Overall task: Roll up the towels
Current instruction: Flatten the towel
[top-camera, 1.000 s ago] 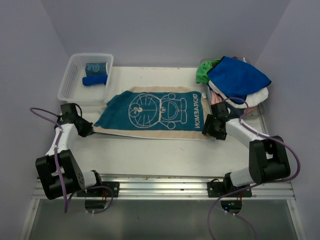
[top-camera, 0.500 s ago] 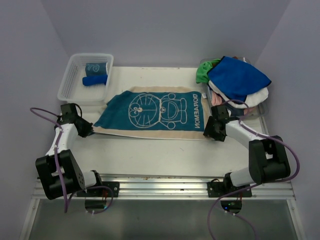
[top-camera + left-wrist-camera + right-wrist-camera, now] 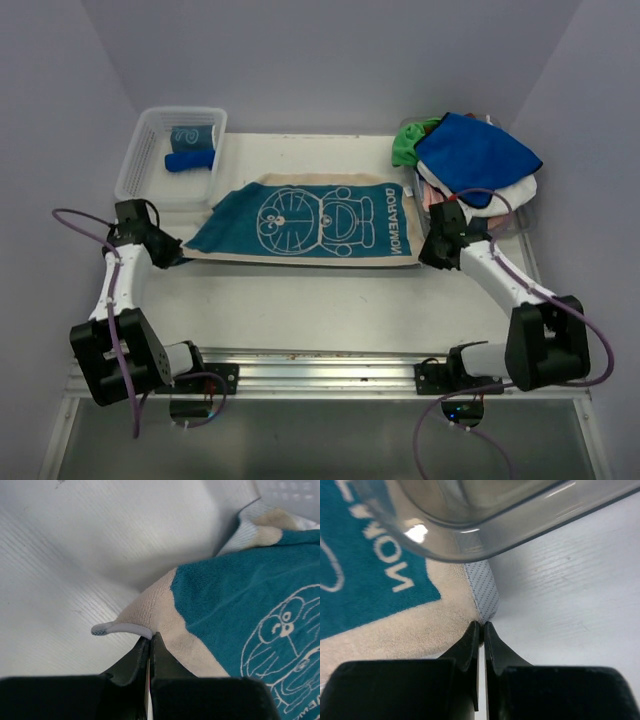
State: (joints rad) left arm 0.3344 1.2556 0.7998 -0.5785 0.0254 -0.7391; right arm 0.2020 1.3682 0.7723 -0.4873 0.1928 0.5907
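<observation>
Top external view: the teal towel (image 3: 310, 225) lies flat mid-table, stretched between your grippers. The left gripper (image 3: 150, 639) is pinched on its beige corner. The right gripper (image 3: 482, 626) is closed on just the tip of the opposite corner. Pull hard and that thin bite may slip, or the corner may snag the clear bin (image 3: 495, 525) overhead.

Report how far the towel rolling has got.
Done: a blue roll and a teal roll lie in the basket. In hand: the teal and beige towel lies flat, jaws of the left arm and right arm shut on its near corners. Left: rolling it, then the pile at right.
</observation>
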